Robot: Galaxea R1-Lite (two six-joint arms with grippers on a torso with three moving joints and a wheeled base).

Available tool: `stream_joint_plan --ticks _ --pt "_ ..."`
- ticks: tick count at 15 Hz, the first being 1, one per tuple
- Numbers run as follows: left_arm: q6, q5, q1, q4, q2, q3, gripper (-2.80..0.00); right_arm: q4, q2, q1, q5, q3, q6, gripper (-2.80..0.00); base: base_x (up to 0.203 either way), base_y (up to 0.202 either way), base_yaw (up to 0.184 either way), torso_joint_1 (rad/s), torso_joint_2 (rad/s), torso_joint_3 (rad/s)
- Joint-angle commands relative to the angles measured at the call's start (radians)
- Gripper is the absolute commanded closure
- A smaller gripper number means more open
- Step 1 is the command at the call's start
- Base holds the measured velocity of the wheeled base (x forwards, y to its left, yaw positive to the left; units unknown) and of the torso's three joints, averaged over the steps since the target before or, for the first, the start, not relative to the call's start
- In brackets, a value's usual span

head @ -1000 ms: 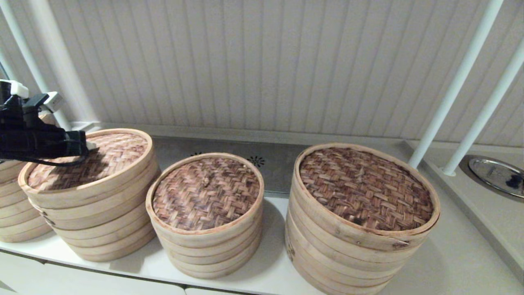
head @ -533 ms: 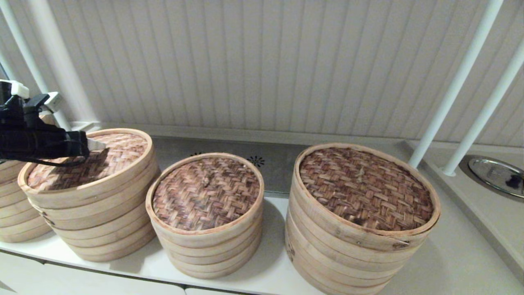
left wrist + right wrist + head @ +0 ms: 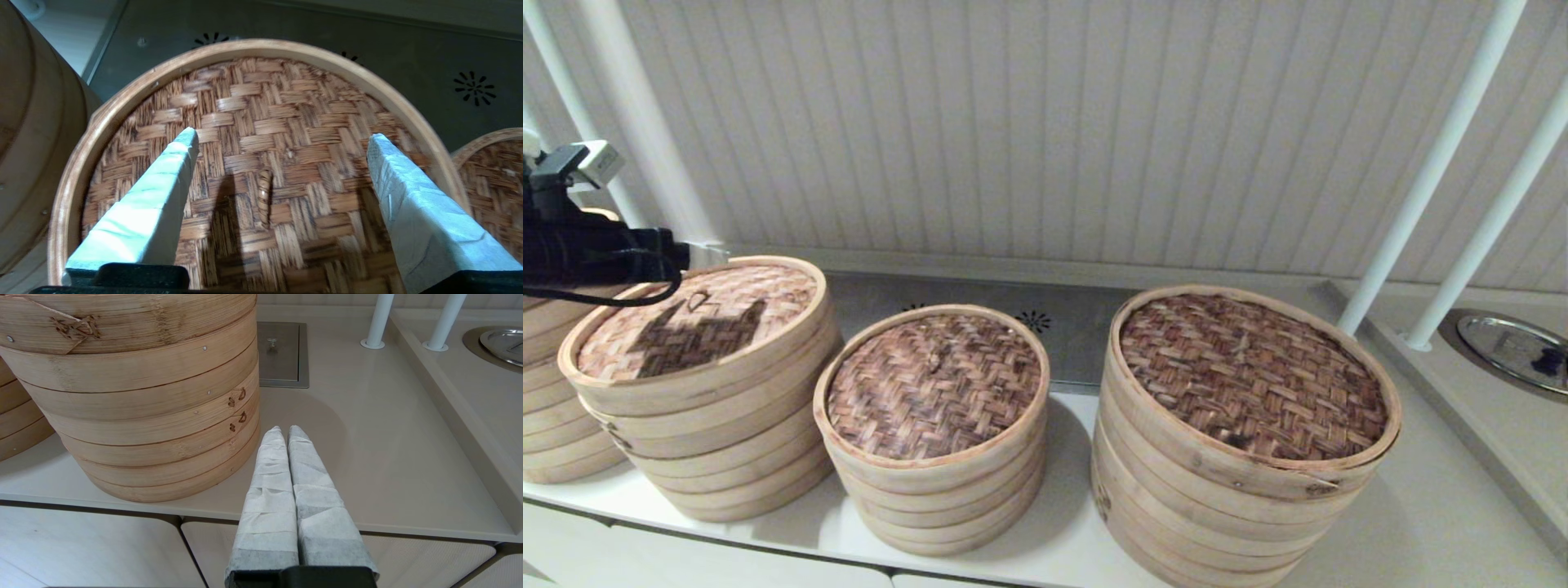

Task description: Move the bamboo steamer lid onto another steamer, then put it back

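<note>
bamboo steamer lid (image 3: 698, 320) seated on its stack near counter (image 3: 1413, 523) left edge, loop handle (image 3: 264, 197) free; left gripper (image 3: 282, 151) above, jaws spread, empty; right gripper (image 3: 284, 433) parked, fingers pressed together, at counter's front edge.

My left gripper's (image 3: 282, 147) pale blue-white wrapped fingers (image 3: 155, 204) hang over the lid (image 3: 698, 320), a light tan herringbone weave in a pale wood rim, with a small dark loop handle (image 3: 264, 198). The small steamer (image 3: 935, 384) wears a darker reddish-brown weave above pale bamboo rings. The big steamer (image 3: 1250, 376) carries the darkest brown weave. The counter (image 3: 367, 428) is beige, the wall (image 3: 1045, 122) cream-striped, the poles (image 3: 1429, 171) white.
</note>
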Motion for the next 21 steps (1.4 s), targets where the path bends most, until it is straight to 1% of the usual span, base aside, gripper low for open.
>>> stream_joint_plan --ticks 1,4,6,7,8,9,10,12,14,18,21 --pt "0.010 -0.001 0.000 0.002 -0.050 0.007 0.00 0.000 0.001 0.000 0.000 0.002 0.000 0.00 0.000 0.000 0.000 0.000 0.00 0.000" --pt "0.017 -0.001 -0.006 0.014 -0.130 0.036 0.00 0.000 0.001 0.000 0.000 0.002 0.000 0.00 0.000 0.000 0.000 0.000 0.00 0.000" --pt "0.018 0.011 -0.046 0.015 -0.191 0.112 0.00 0.000 0.001 0.000 0.000 0.002 0.000 0.00 0.000 0.000 0.000 0.000 0.00 0.000" --pt "0.019 0.044 -0.076 0.010 -0.230 0.173 0.00 0.000 0.001 0.000 0.000 0.002 0.000 0.00 0.000 0.000 0.000 0.000 0.00 0.000" --pt "0.020 0.087 -0.127 0.001 -0.269 0.227 0.00 0.000 0.001 0.000 0.000 0.002 0.000 0.00 0.000 0.000 0.000 0.000 0.00 0.000" --pt "0.020 0.109 -0.148 -0.013 -0.311 0.276 0.00 0.000 0.001 0.000 0.000 0.002 0.000 0.00 0.000 0.000 0.000 0.000 0.00 0.000" --pt "0.020 0.118 -0.157 -0.031 -0.355 0.315 0.00 0.000 0.001 0.000 0.000 0.002 0.000 0.00 0.000 0.000 0.000 0.000 0.00 0.000" --pt "0.015 0.114 -0.162 -0.042 -0.461 0.364 0.00 0.000 0.001 0.000 0.000 0.002 0.000 0.00 0.000 0.000 0.000 0.000 0.00 0.000" --pt "0.010 0.091 -0.161 -0.032 -0.580 0.431 0.00 0.000 0.001 0.000 0.000 0.002 0.000 0.00 0.000 0.000 0.000 0.000 0.00 0.000" --pt "0.004 0.072 -0.136 -0.015 -0.882 0.634 0.00 0.000 0.001 0.000 0.000 0.002 0.000 0.00 0.000 0.000 0.000 0.000 0.00 0.000" --pt "0.002 0.059 -0.126 0.031 -1.141 0.794 0.00 0.000 0.001 0.000 0.000 0.002 0.000 0.00 0.000 0.000 0.000 0.000 0.00 0.000"
